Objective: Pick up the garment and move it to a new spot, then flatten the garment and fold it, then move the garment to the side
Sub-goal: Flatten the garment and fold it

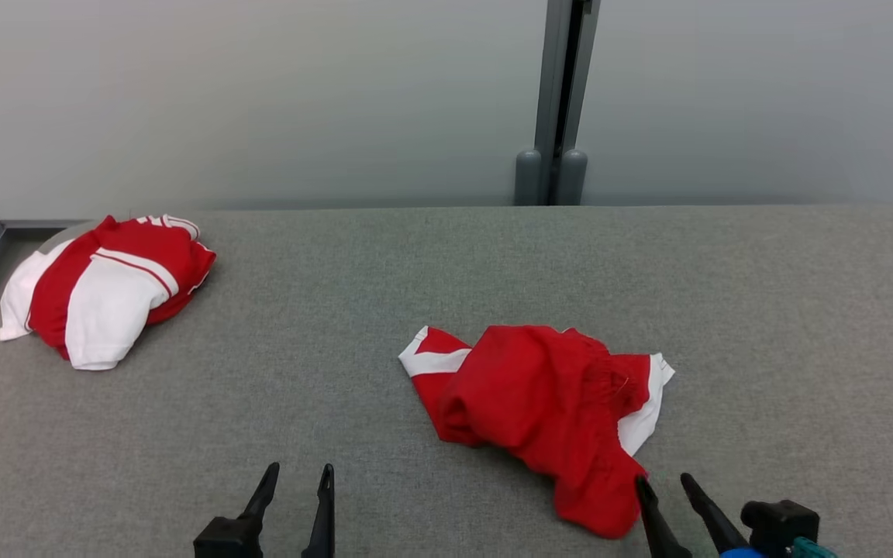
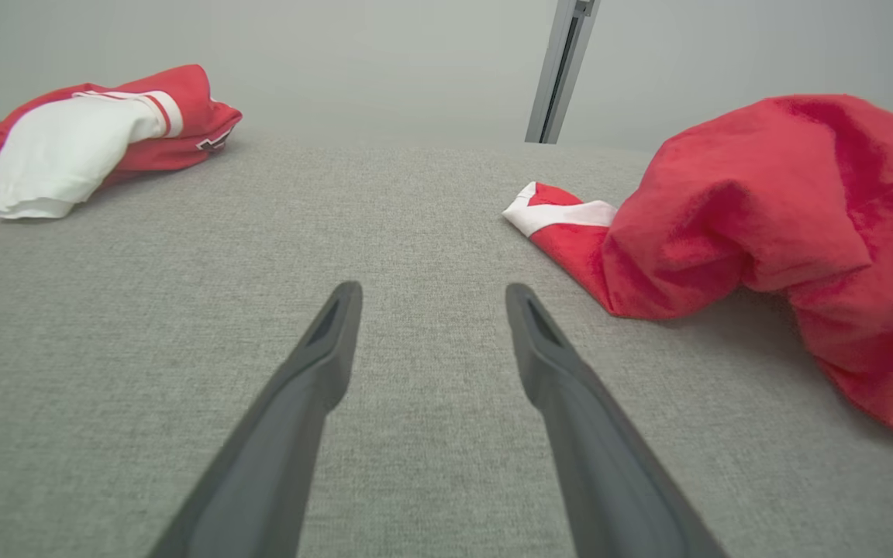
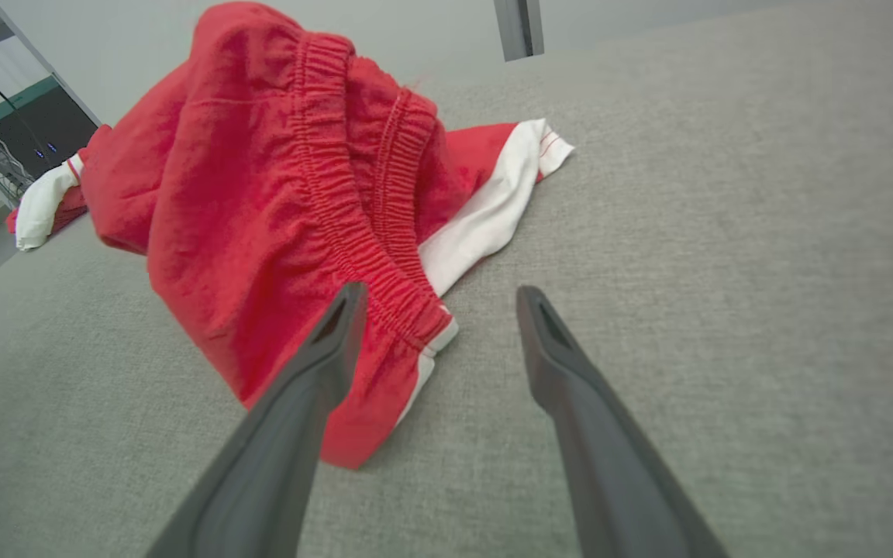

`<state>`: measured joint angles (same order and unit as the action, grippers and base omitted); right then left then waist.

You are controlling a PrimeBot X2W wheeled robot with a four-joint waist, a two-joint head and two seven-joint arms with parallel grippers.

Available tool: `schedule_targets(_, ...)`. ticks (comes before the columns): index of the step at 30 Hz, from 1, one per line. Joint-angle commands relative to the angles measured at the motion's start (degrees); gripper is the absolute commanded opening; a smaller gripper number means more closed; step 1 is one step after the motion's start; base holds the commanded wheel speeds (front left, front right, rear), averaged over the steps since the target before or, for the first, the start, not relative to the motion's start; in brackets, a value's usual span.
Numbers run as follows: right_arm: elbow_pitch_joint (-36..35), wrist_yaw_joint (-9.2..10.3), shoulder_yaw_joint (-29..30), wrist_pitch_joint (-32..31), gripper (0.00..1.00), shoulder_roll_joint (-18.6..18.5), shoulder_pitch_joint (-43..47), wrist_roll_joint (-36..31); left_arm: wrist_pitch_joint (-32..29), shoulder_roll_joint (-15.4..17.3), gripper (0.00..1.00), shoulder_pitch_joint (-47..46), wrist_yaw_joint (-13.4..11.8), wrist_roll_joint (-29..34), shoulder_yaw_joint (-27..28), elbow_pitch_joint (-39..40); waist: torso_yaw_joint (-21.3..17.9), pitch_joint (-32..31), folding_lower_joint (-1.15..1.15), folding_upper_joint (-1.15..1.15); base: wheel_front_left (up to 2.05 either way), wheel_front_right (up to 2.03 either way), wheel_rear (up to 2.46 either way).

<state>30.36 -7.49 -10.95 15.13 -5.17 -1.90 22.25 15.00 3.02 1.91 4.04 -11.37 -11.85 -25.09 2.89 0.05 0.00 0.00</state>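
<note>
Your left claw and right claw are wide apart, and the right may pinch just one layer of the crumpled red-and-white cloth shorts and drop them.

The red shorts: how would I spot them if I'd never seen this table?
Find the big grey table. On its near right part, by the open jaws of the right gripper, lies a crumpled heap, the red shorts. Unlike the red and white garment at the far left, they are nearly all red, with a gathered elastic waistband.
</note>
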Motion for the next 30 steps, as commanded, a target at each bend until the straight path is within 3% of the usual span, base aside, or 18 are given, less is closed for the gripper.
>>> schedule_targets(1, 0.6, 0.00, -0.4, 0.0, 1.00, 0.3, -1.2, 0.6, 0.3, -0.1, 1.00, -1.7, 0.1, 0.1, -0.1, 0.1, 1.0, 1.3, 0.00, 0.00, 0.00, 0.00, 0.00)
schedule_targets(8, 8.2, -0.01, -2.0, 0.0, 1.00, 0.7, -5.9, 3.4, 0.3, -0.2, 1.00, -4.0, -0.3, -0.9, -1.3, 0.2, 2.9, 4.2, 0.00, 0.00, 0.00, 0.00, 0.00)
schedule_targets(10, 10.3, -0.01, -2.6, -0.1, 0.43, 0.7, -6.8, 3.6, 0.3, -0.1, 1.00, -4.0, -0.4, -1.1, -1.4, 0.2, 3.1, 4.6, 0.00, 0.00, 0.00, 0.00, 0.00)
schedule_targets(12, 11.3, -0.01, -2.9, -0.1, 0.00, 0.8, -7.2, 4.1, 0.3, -0.1, 1.00, -4.3, -0.6, -1.2, -1.5, 0.3, 3.2, 4.9, 0.00, 0.00, 0.00, 0.00, 0.00)
schedule_targets(16, 9.3, -0.01, -1.3, 0.0, 0.00, 0.7, -7.5, 5.1, 0.3, -0.2, 1.00, -4.7, -0.7, -1.6, -1.8, 0.3, 2.9, 5.2, 0.00, 0.00, 0.00, 0.00, 0.00)
schedule_targets(26, -6.6, -0.01, 8.9, 0.0, 0.00, -0.7, -7.6, 5.8, 0.3, -0.1, 1.00, -3.8, -1.0, -2.8, -2.1, 0.1, -0.1, 2.8, 0.00, 0.00, 0.00, 0.00, 0.00)
schedule_targets(30, -11.8, -0.01, 13.8, 0.0, 0.00, -3.2, -11.3, 6.9, 0.3, -0.1, 1.00, -3.0, -0.8, -3.2, -1.9, -0.1, -1.3, 1.6, 0.00, 0.00, 0.00, 0.00, 0.00)
